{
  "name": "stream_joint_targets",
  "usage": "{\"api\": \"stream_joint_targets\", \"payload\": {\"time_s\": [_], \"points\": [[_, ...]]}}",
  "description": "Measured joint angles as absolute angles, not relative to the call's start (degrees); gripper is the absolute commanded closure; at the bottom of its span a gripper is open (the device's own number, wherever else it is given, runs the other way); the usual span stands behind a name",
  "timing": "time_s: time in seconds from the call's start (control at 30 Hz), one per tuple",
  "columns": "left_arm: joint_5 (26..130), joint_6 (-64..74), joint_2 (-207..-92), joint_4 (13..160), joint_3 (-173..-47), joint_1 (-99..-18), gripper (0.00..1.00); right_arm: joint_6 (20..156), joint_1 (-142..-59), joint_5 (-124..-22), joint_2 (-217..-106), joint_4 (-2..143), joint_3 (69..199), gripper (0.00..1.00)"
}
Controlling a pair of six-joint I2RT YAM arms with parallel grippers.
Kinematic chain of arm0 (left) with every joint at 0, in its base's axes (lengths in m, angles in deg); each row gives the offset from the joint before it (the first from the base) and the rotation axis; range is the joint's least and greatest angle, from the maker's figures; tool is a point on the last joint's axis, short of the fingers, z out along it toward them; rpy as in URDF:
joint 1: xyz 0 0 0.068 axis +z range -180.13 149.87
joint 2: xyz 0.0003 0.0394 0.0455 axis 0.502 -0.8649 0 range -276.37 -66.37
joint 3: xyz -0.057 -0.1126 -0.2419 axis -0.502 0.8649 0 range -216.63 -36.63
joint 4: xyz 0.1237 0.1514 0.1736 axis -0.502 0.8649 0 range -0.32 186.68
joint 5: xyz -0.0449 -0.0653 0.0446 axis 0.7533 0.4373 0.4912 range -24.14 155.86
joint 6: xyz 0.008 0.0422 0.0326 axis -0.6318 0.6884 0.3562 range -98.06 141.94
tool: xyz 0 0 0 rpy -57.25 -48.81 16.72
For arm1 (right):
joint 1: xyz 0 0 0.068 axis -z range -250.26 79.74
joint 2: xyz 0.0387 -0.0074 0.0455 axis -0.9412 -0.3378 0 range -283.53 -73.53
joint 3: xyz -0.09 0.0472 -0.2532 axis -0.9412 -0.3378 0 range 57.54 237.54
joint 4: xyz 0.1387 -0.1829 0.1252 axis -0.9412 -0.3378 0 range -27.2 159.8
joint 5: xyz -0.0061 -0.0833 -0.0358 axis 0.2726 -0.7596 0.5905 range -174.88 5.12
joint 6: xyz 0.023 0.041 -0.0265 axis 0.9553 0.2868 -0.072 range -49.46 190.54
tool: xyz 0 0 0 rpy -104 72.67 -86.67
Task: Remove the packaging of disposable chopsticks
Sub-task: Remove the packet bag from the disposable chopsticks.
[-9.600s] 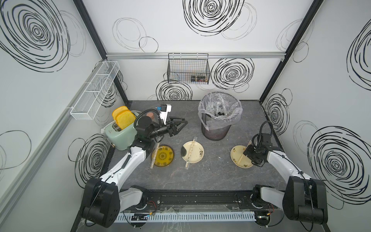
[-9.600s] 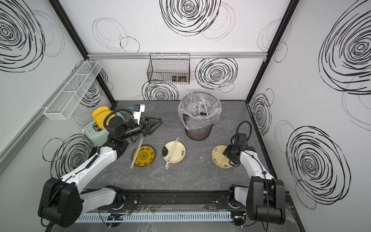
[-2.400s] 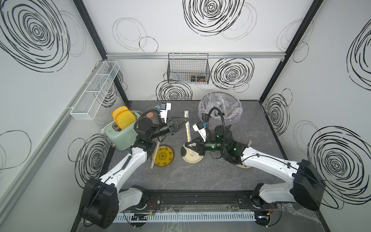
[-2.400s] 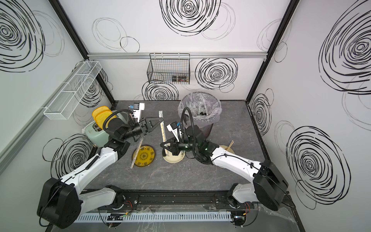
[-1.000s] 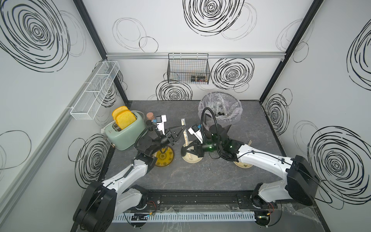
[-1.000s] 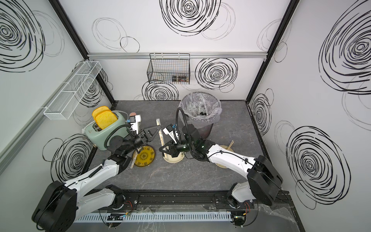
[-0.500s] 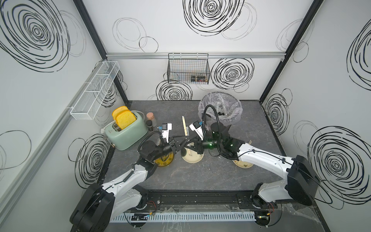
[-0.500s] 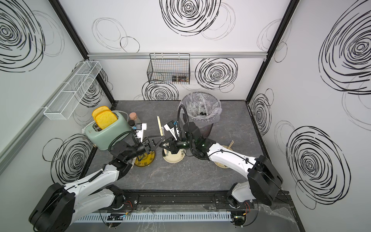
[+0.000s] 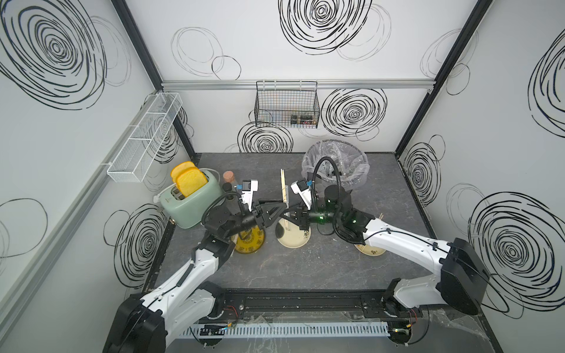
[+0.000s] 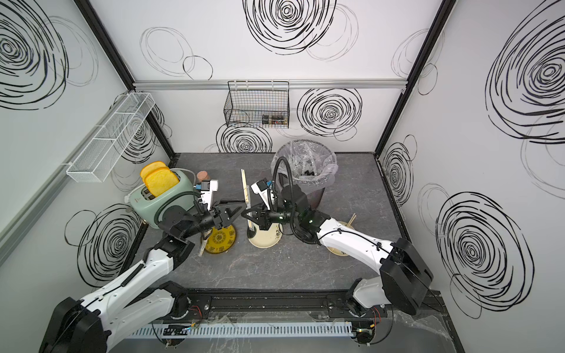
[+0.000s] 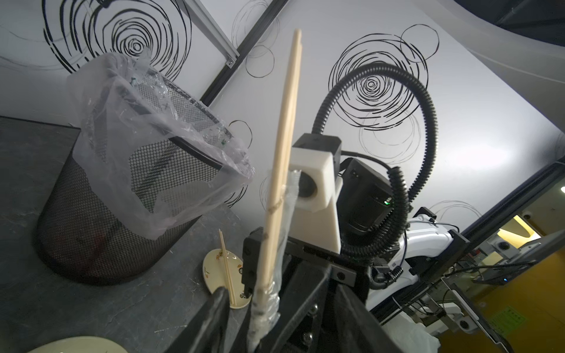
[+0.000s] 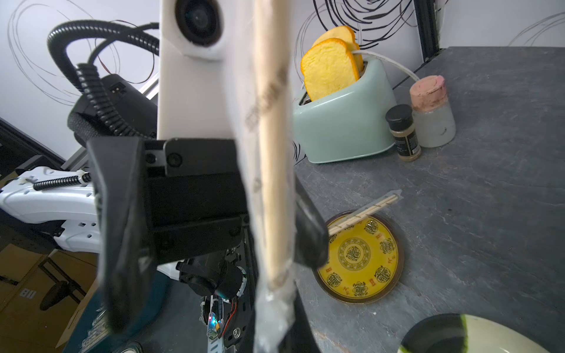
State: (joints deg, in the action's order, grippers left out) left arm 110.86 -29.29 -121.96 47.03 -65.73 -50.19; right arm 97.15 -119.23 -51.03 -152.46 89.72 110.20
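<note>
"Well, which step is this?" asks the picture desk.

"Mid-strip, over the cream plate (image 9: 294, 243)," I answer. "My right gripper (image 9: 289, 215) is clamped on the lower end of a clear sleeve (image 12: 248, 128), holding a chopstick pair (image 9: 284, 188) nearly upright. The upper length of the wood stands bare above the plastic. My left gripper (image 9: 279, 206) has its jaws spread, one finger either side of the stick, gripping nothing."

"And next?"

"I judge the left jaws must close on bare wood above the sleeve's mouth and draw it straight along its length while my right holds the plastic (a skewed pull could snag or snap such thin sticks). Then the empty sleeve goes to the lined mesh bin (image 11: 91, 238) near the back wall. A second pair (image 12: 363, 214) lies in its sleeve on the yellow plate (image 12: 382, 259), and a third pair (image 11: 227, 269), on the far plate (image 11: 214, 275), looks bare already."
</note>
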Motion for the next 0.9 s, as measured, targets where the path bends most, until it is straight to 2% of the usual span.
{"api": "stream_joint_targets", "payload": {"time_s": [0.23, 0.5, 0.73, 0.9], "points": [[113.76, -28.41, -124.19, 49.17, -72.64, -47.48, 0.36, 97.18, -120.02, -51.45, -152.16, 90.51, 109.42, 1.00], [114.20, -27.89, -129.17, 49.34, -77.27, -47.26, 0.53, 97.26, -120.06, -51.67, -152.16, 91.16, 109.09, 1.00], [114.07, -27.65, -130.94, 48.95, -77.12, -47.28, 0.73, 97.24, -120.06, -52.28, -151.70, 91.01, 109.07, 1.00], [113.85, -27.54, -130.92, 46.85, -75.35, -48.75, 0.83, 97.24, -120.06, -53.18, -151.52, 90.40, 109.04, 1.00]]}}
